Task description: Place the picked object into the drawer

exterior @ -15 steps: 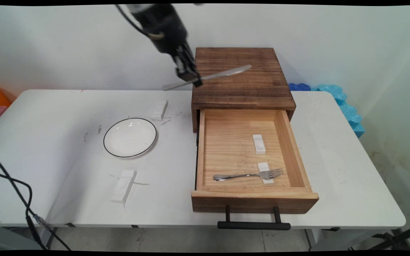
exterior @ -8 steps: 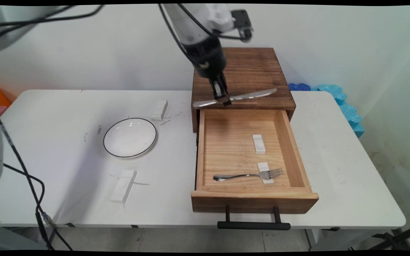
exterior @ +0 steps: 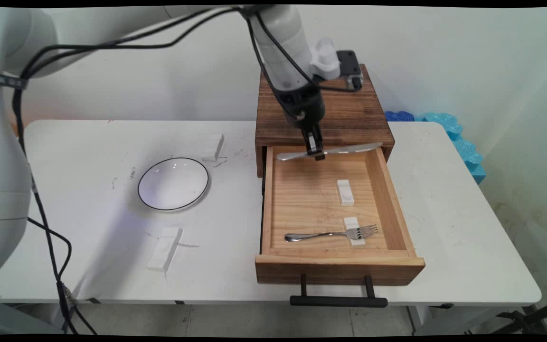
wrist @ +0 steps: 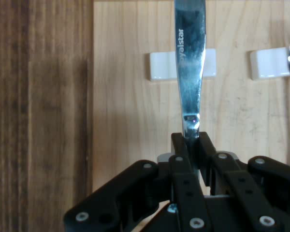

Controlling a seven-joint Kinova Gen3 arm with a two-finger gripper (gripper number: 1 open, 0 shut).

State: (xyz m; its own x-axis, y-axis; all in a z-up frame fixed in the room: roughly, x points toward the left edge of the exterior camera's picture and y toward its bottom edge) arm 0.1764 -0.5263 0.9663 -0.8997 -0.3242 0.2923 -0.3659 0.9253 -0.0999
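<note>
Your gripper (exterior: 318,154) (wrist: 192,145) is clamped on a table knife (exterior: 330,151) (wrist: 189,72), fingers pinched tight around the metal near its middle, so the knife lies level and crosswise over the back part of the open wooden drawer (exterior: 387,199) (wrist: 121,96). You hold it clear above the drawer floor, close in front of the dark wooden box (exterior: 340,99) (wrist: 38,116) the drawer slides out of.

Taking the drawer as your landmark: at its near end a fork (exterior: 333,234) lies with its tines propped on a small white rest (exterior: 355,237) (wrist: 270,64). Farther in, about mid-drawer, a second white rest (exterior: 345,192) (wrist: 162,66) lies bare, below the knife you carry.

Left of the drawer on the white table (exterior: 88,266), you have a white block (exterior: 164,249) nearest the front edge, then a black-rimmed white plate (exterior: 173,184), then another white block (exterior: 212,147) farther back.
</note>
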